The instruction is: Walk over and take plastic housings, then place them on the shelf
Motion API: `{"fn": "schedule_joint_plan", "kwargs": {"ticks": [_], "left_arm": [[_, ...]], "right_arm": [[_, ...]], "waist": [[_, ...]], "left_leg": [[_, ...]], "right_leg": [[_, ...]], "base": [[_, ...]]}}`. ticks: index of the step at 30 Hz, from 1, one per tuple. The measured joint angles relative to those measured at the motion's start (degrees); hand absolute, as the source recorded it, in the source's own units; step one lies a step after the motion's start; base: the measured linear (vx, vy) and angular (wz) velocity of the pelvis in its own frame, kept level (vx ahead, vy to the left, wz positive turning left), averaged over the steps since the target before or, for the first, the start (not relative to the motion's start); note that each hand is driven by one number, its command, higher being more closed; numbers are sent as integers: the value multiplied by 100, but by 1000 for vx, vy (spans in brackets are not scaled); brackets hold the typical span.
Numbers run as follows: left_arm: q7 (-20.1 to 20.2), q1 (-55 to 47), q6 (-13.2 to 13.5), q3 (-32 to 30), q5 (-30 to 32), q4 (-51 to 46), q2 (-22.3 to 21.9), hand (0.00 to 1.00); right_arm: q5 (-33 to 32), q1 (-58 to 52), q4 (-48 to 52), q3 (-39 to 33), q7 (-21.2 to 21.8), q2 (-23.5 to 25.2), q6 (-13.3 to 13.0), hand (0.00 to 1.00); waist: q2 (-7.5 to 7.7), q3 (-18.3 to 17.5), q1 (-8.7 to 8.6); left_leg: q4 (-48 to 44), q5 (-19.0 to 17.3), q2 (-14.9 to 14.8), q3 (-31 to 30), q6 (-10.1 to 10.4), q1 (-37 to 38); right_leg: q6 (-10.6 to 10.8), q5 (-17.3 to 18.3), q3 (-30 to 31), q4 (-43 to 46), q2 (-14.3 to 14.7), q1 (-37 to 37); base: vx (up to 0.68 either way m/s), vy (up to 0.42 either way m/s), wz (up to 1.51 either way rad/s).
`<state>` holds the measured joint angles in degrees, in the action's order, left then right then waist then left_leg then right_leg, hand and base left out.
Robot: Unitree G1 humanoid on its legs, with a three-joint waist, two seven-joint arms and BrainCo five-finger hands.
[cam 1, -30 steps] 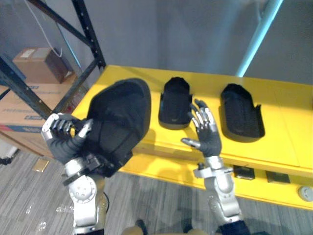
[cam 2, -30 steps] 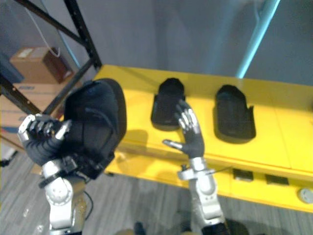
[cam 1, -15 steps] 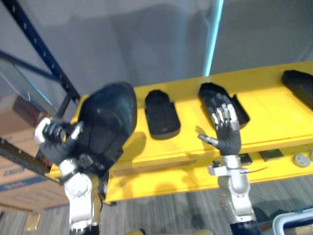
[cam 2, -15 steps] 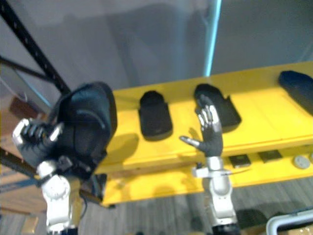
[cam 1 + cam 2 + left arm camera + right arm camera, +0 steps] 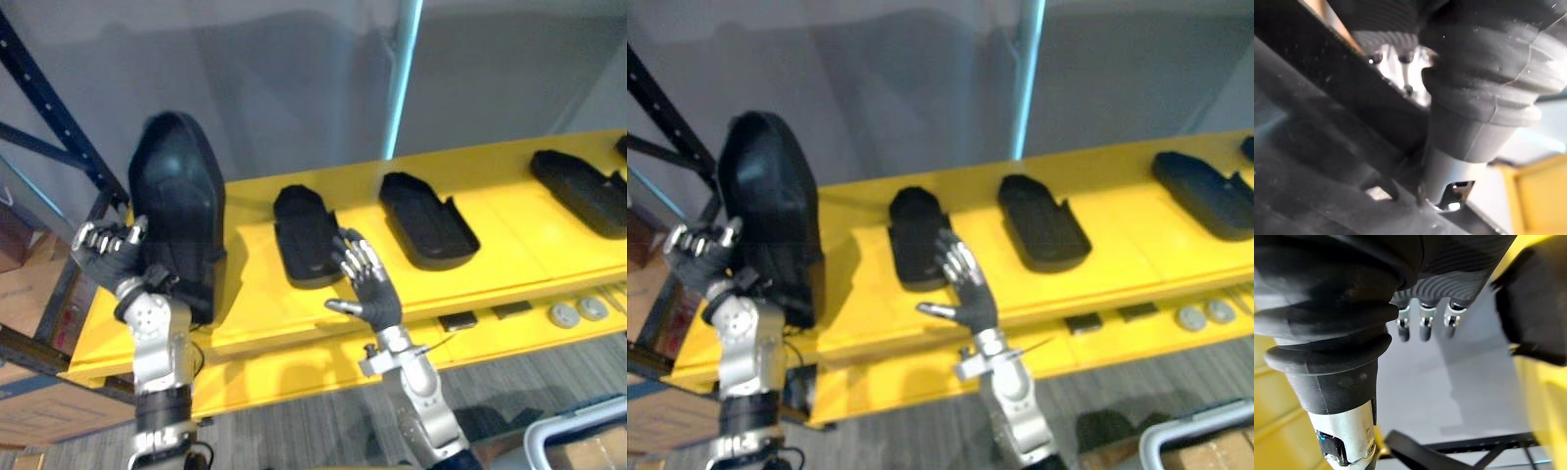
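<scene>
No text, number or sign is legible to me. The black plastic housing (image 5: 176,215) gripped in my left hand (image 5: 106,259) shows no lettering I can read. Dark plates (image 5: 458,320) and round discs (image 5: 576,312) on the yellow table (image 5: 294,357) front are too small to read.

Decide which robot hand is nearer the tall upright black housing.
Left. The left hand grips the upright housing by its edge, touching it. The right hand is open and apart from it, held in front of a smaller housing lying on the yellow shelf.
</scene>
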<state>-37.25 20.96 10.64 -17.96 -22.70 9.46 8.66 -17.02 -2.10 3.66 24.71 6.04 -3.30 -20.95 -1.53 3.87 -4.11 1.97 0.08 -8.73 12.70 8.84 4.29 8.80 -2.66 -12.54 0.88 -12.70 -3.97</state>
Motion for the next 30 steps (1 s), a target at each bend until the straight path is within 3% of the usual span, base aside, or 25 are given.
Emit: {"fn": "schedule_joint_plan", "kwargs": {"ticks": [5, 11, 17, 24, 30], "left_arm": [[-488, 599, -146, -164, 6, 774, 158, 100], [-1245, 1313, -532, -327, 12, 1659, 645, 100], [-1701, 1640, -909, -344, 6, 2569, 928, 100], [-1775, 1926, -1399, -444, -169, 3078, 1385, 100], [-1588, 2020, -1617, -549, -162, 3476, 1584, 100]], "right_arm": [[-301, -133, 4, 348, 145, -5, 382, 0], [-355, -408, 55, 574, 137, -62, 474, 0], [-354, -439, 140, 788, -20, -336, 577, 0], [-353, -439, 353, 807, -138, -406, 577, 0], [-359, -438, 437, 817, -252, -484, 577, 0]], "waist": [[-11, 7, -90], [-60, 34, -246], [-71, 52, -275], [-62, 369, -273], [-72, 554, -276]], "left_leg": [[11, 46, 7, 41, 9, -31], [173, 189, -15, 50, 23, -35], [133, 191, -17, 31, 24, -131], [21, 178, -29, 24, 13, -192], [-60, 161, -44, 28, -10, -243]], "right_leg": [[1, -7, -22, -169, 11, -8], [19, -17, -27, -174, 57, 62], [63, -42, -13, -248, 59, 96], [62, -41, -6, -246, 62, 100], [59, -36, 26, -181, 65, 165]], "base": [[-49, -21, -7], [-45, -11, 1], [-6, 0, 1], [-1, 1, 0], [-9, 2, -1]]}}
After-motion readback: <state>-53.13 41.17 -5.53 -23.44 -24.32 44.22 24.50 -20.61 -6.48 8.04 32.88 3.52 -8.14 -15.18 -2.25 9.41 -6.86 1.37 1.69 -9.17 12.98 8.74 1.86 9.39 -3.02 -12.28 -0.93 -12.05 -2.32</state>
